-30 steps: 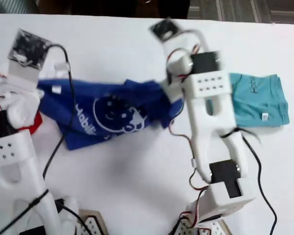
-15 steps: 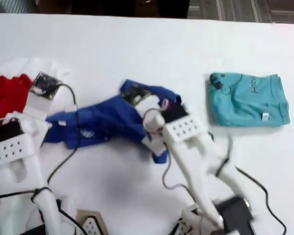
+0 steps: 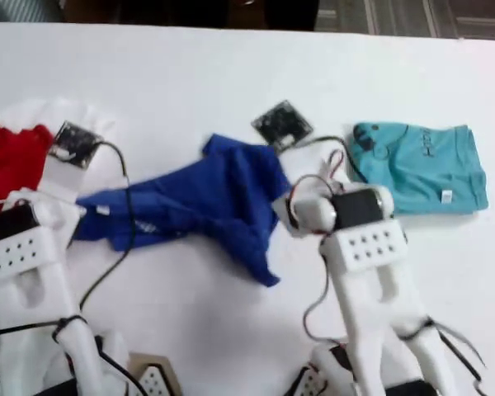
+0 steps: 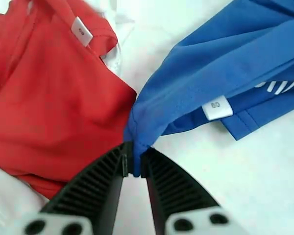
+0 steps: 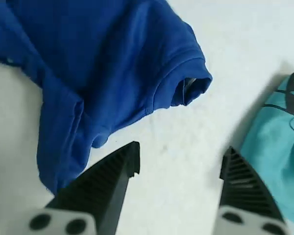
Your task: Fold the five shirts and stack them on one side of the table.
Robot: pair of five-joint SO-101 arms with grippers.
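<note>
A blue shirt (image 3: 206, 198) lies bunched and folded over itself at mid-table. My left gripper (image 4: 134, 164) is shut on its edge, beside a white tag (image 4: 217, 108); the left arm (image 3: 21, 256) stands at the shirt's left end. My right gripper (image 5: 179, 166) hangs open over bare table between the blue shirt's sleeve (image 5: 186, 83) and a folded teal shirt (image 5: 279, 142). The teal shirt (image 3: 421, 169) lies at the right, just beyond the right arm (image 3: 359, 239). A red shirt (image 3: 12, 157) rests on a white one (image 3: 41, 111) at the far left.
The red shirt (image 4: 49, 93) lies right against the pinched blue edge, with white cloth (image 4: 122, 19) beyond it. Black cables (image 3: 120, 239) trail over the blue shirt's left part. The table's far half (image 3: 231, 74) is bare white surface.
The right gripper carried the blue shirt's right side over to the left, let it go and drew back to the right, open. The left arm pulled nearer, still holding the shirt's edge.
</note>
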